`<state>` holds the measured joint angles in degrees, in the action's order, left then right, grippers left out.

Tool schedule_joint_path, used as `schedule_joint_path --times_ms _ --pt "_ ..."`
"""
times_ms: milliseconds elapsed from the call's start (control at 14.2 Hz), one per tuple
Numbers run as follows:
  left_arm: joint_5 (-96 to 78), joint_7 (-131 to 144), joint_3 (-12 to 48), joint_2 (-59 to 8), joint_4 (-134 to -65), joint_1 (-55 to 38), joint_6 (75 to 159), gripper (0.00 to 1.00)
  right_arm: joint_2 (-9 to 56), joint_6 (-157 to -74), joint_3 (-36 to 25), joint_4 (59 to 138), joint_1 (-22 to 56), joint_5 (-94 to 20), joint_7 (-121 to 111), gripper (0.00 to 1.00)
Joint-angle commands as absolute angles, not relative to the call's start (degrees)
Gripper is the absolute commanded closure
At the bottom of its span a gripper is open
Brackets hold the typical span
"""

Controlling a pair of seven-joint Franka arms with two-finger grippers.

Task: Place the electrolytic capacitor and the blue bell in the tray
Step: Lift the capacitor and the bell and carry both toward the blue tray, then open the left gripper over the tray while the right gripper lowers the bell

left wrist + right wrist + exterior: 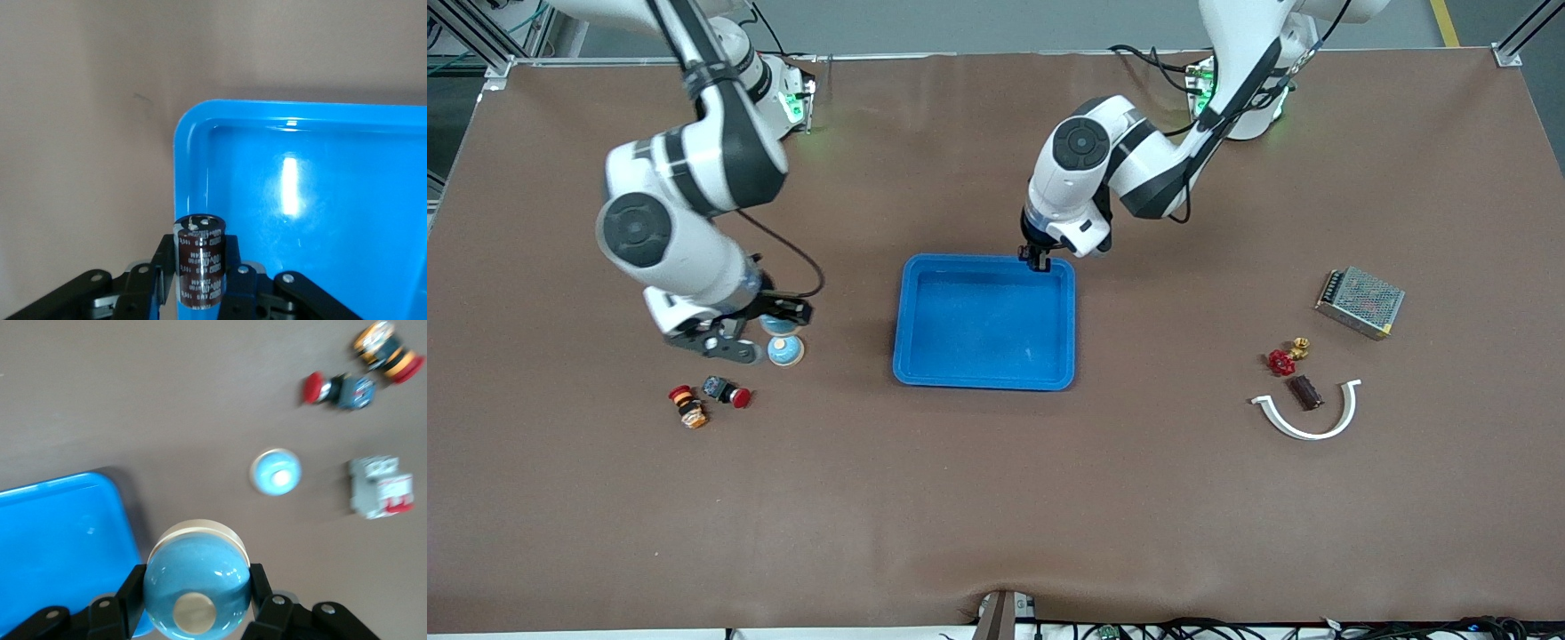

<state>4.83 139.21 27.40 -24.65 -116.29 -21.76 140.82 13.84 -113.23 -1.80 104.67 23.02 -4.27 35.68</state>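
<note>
The left end effector (1037, 260) is clamped on a dark brown capacitor (199, 261), which stands upright between the fingers (237, 283) with its pale top showing in the left wrist view; it hangs over the corner of the blue tray (984, 373) that lies toward the arms' bases and the left arm's end of the counter (996, 498). The right end effector (734, 338) is closed tight on a blue bell (197, 580), a glossy dome with a brass button and a cream rim, held above the counter near the tray's edge toward the right arm's end. A second blue bell (786, 351) sits on the counter just beside that end effector. Nearer to the front camera lie a black switch with a red cap (726, 391) and an orange and red push button (687, 406), close together. The right wrist view also shows a white breaker with a red lever (379, 487) on the counter. The tray sits near the middle of the counter and its floor is bare. Toward the left arm's end lie a metal mesh box (1360, 302), a red valve handle (1281, 362) with a brass fitting (1300, 348) touching it, a small dark brown block (1305, 392) and a white curved strip (1309, 415) around that block. The counter is covered in brown matting; cables run along its front edge.
</note>
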Motion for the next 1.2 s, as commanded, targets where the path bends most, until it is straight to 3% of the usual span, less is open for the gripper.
schedule_joint_path --times_ms 0,1125 --pt "10.70 142.73 26.98 -29.61 -114.78 -21.97 143.78 1.00 16.16 -115.74 -2.72 103.53 24.95 -6.33 39.54 0.49" --pt "18.72 143.26 23.47 -35.33 -113.91 -21.45 148.80 1.00 28.21 -131.74 -2.81 104.06 37.26 -6.06 53.09 0.48"
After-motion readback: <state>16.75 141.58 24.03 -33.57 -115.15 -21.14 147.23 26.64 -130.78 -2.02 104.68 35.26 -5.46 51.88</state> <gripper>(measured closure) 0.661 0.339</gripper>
